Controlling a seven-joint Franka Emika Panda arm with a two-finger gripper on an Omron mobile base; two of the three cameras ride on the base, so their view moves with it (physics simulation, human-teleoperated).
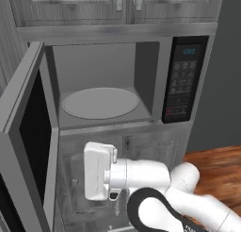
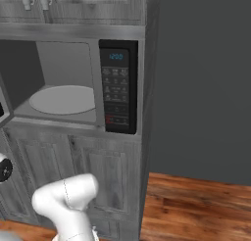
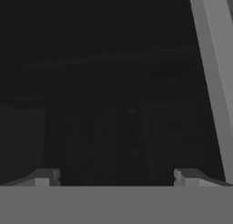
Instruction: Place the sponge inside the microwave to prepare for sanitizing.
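Hand view first: gripper (image 3: 120,177) spread wide, tips far apart, nothing held between them. Straight ahead of the tips, dark glass, seemingly the door (image 3: 113,82), with its grey frame slanting off to one side. Left base view adds what that misses: microwave (image 1: 160,70) up above the hand, door standing wide open just beside the hand, turntable (image 1: 100,103) bare, so sponge not yet inside. Cannot tell where the sponge lies. Arm (image 1: 141,174) held low, level with the cabinet (image 1: 155,146) under the microwave, probably to keep clear of the opening. Right base view gives the keypad (image 2: 116,88) face-on, plus wooden floor (image 2: 196,201) well away behind the hand.
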